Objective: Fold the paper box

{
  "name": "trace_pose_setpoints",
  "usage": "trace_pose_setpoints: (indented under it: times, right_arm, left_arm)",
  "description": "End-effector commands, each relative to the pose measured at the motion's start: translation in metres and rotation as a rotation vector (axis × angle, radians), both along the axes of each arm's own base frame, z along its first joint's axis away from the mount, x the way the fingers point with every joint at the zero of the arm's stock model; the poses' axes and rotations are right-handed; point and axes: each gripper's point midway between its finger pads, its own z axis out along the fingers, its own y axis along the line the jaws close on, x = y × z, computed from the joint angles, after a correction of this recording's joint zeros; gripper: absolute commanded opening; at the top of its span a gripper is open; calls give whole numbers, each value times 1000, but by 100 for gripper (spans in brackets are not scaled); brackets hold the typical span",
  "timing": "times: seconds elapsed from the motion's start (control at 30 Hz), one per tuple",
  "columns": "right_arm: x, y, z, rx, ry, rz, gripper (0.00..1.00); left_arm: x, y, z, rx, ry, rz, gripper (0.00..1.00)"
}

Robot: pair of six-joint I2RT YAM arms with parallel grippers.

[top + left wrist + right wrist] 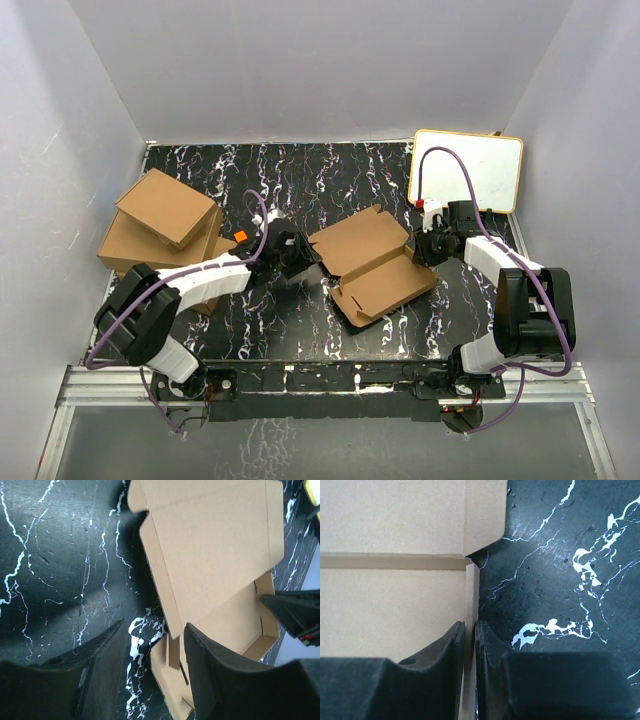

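Right gripper (pixel 469 630) pinches a side wall of the paper box (pixel 370 262); left gripper (pixel 155 626) stands parted at the opposite edge. The box lies unfolded mid-way on the table (pixel 300 180), black veined white, between white walls (pixel 300 60). Only the top view shows the stacked boxes (pixel 165 225) and the whole white board (pixel 467 168)

Paper box (pixel 372 262) mid-worktop (pixel 300 180), one claw at each of its sides.

The box lies open at the middle of the worktop, its lid panel (pixel 358 240) toward the rear left and its tray half (pixel 388 285) toward the near right. The left claw (pixel 154 635) sits at the box's left side, one finger on either side of the lid's edge without touching it. The right claw (pixel 469 627) is at the right side, its fingers closed on the tray's upright side wall. A pile of boxes (pixel 160 225) stands at the left edge, behind the left arm. A board (pixel 466 170) lies in the rear right corner, just behind the right claw.
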Motion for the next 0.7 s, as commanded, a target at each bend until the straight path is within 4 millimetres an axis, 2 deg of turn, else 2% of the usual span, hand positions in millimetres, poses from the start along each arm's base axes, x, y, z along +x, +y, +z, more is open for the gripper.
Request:
trace_pose_setpoints:
  times: [0.0, 0.13, 0.43, 0.57, 0.67]
  right_arm:
    - [21, 0, 17, -6, -78, 4, 18]
    - [20, 2, 17, 0, -74, 8, 18]
    - [18, 5, 17, 18, -68, 18, 18]
    - [18, 5, 17, 19, -67, 22, 18]
    - [18, 6, 17, 21, -68, 24, 19]
  left_arm:
    - [19, -4, 8, -74, 15, 109, 49]
    - [33, -8, 2, -97, 18, 142, 50]
    - [43, -24, -29, -166, 79, 185, 44]
    - [49, -36, -35, -177, 65, 142, 29]
    - [52, -36, -34, -172, 53, 136, 6]
